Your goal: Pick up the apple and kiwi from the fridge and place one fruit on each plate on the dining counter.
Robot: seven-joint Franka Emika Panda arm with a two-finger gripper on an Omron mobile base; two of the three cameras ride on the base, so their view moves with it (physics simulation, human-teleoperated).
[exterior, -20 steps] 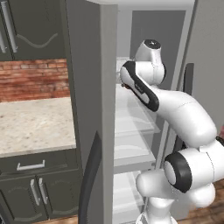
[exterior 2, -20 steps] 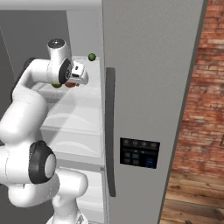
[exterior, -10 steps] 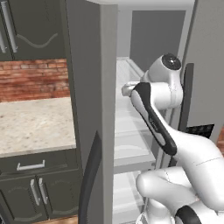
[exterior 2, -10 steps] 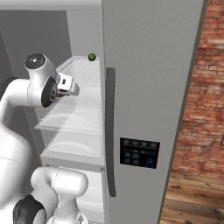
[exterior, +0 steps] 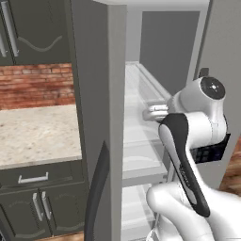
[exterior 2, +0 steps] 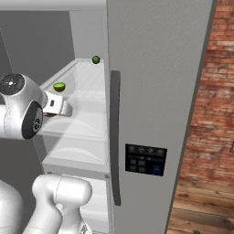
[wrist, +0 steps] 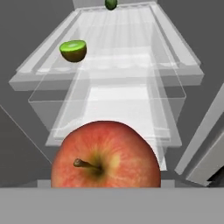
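On the left, in the left base view, a beige speckled tabletop (exterior: 33, 134) lies under a red brick wall (exterior: 37, 84), with dark cabinets (exterior: 33, 207) below it. Next to it the fridge (exterior: 101, 117) stands open, and the white arm (exterior: 188, 141) reaches in front of its white shelves (exterior: 141, 141).

In the right base view, the hand of the arm is at the level of a shelf (exterior 2: 82, 123) in the fridge. A cut lime-green fruit (exterior 2: 59, 86) lies just behind it on the higher shelf. A small dark green fruit (exterior 2: 96, 59) sits further back. The closed door (exterior 2: 155, 91) with the black panel (exterior 2: 145, 160) is to the right.

In the hand view the apple (wrist: 105, 155) is very close to the camera, at the bottom, stem towards the lens. The fingers themselves are hidden behind it, so I cannot tell if they pinch it.
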